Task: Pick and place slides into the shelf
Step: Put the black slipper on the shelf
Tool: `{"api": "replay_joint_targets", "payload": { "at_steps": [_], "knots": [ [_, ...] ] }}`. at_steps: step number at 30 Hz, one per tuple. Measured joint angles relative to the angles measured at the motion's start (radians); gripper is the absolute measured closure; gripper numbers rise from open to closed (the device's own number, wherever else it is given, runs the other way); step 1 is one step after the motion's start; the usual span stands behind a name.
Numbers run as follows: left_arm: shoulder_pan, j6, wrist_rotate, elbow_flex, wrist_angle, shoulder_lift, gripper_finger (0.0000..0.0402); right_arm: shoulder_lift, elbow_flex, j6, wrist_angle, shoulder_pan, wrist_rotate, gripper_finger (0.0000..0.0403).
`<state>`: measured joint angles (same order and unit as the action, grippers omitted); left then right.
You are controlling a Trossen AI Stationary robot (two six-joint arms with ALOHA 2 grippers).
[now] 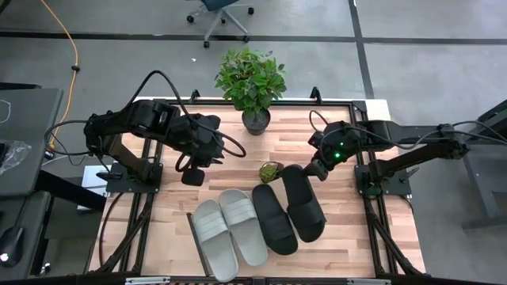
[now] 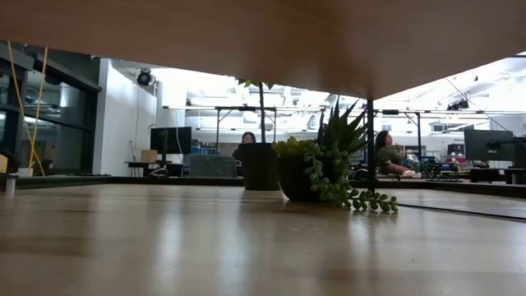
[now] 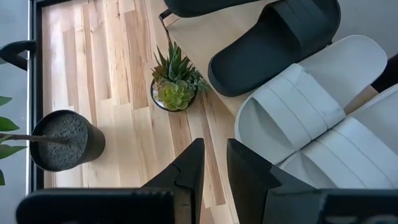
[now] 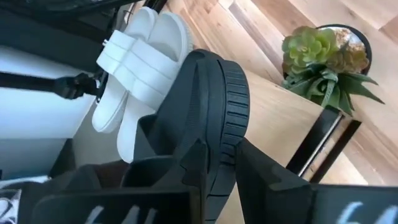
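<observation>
Right jaws: clamped on the heel end of the outer black slide (image 1: 303,203), the right gripper (image 1: 317,169) sitting at that slide's far end, just beside the small succulent (image 1: 270,171).
Left jaws: nearly together with a narrow gap, holding nothing; the left gripper (image 1: 192,176) hovers above the bare surface (image 1: 230,170), behind the grey pair.
Slides: four lie side by side on the shelf (image 1: 339,237), two light grey slides (image 1: 230,231) on the left, the inner black slide (image 1: 274,219) next, then the gripped one.
Leafy plant (image 1: 252,83): in a dark pot at the surface's far edge.
Room: two seated people (image 2: 386,152) well beyond.
</observation>
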<state>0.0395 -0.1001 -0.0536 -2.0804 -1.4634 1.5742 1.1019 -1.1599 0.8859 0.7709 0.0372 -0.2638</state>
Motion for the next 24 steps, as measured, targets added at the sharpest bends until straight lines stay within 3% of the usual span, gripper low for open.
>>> {"api": "replay_joint_targets", "payload": {
  "at_steps": [16, 24],
  "knots": [
    [0.000, 0.014, 0.000, 0.000, -0.006, 0.000, 0.0344, 0.024, 0.000, -0.204, 0.011, -0.126, -0.142, 0.0369],
    [0.000, 0.026, 0.000, 0.000, -0.006, 0.000, 0.0344, 0.024, 0.071, -0.189, -0.069, -0.116, -0.179, 0.0370]
  ]
}}
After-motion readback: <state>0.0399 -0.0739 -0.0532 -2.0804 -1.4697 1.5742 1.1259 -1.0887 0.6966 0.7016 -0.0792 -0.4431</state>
